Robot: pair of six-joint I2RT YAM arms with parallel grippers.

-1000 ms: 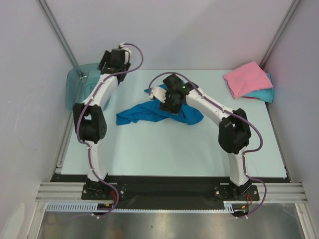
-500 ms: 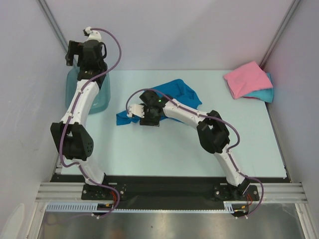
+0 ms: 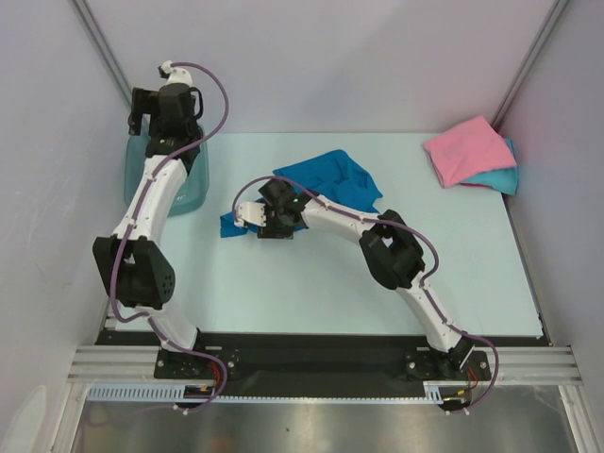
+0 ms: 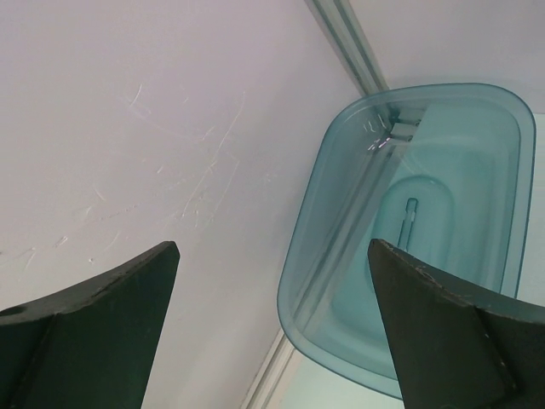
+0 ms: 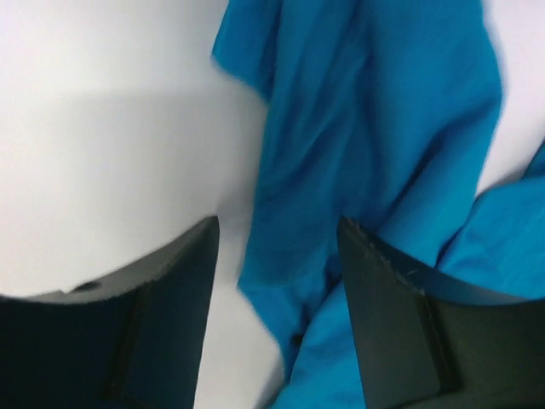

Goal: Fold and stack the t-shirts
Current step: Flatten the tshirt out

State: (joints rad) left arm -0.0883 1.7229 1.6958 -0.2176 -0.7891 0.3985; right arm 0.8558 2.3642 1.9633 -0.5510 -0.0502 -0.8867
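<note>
The deep blue t-shirt (image 3: 332, 176) lies crumpled and unfolded on the table (image 3: 283, 283), in the middle toward the far edge. One end trails toward the left edge. In the right wrist view its cloth (image 5: 383, 111) shows loose folds and wrinkles.

The pink t-shirt (image 3: 464, 149) lies folded at the far right corner. It rests on top of the lighter turquoise t-shirt (image 3: 502, 179), of which only a strip shows along the right side.

The right gripper (image 3: 242, 213) is low over the trailing left end of the deep blue t-shirt. In the wrist view its jaws (image 5: 277, 230) are spread wide, with blue cloth and bare table visible in the gap. Nothing is pinched. Contact between the fingers (image 5: 170, 290) and the cloth cannot be determined.

The left gripper (image 3: 140, 111) is raised above the far left corner. Its jaws (image 4: 272, 256) are spread wide and hold nothing.

A translucent teal bin (image 3: 189, 184) stands at the far left corner, below the left gripper. In the left wrist view the bin (image 4: 477, 153) sits against the side wall (image 4: 128, 128).
</note>
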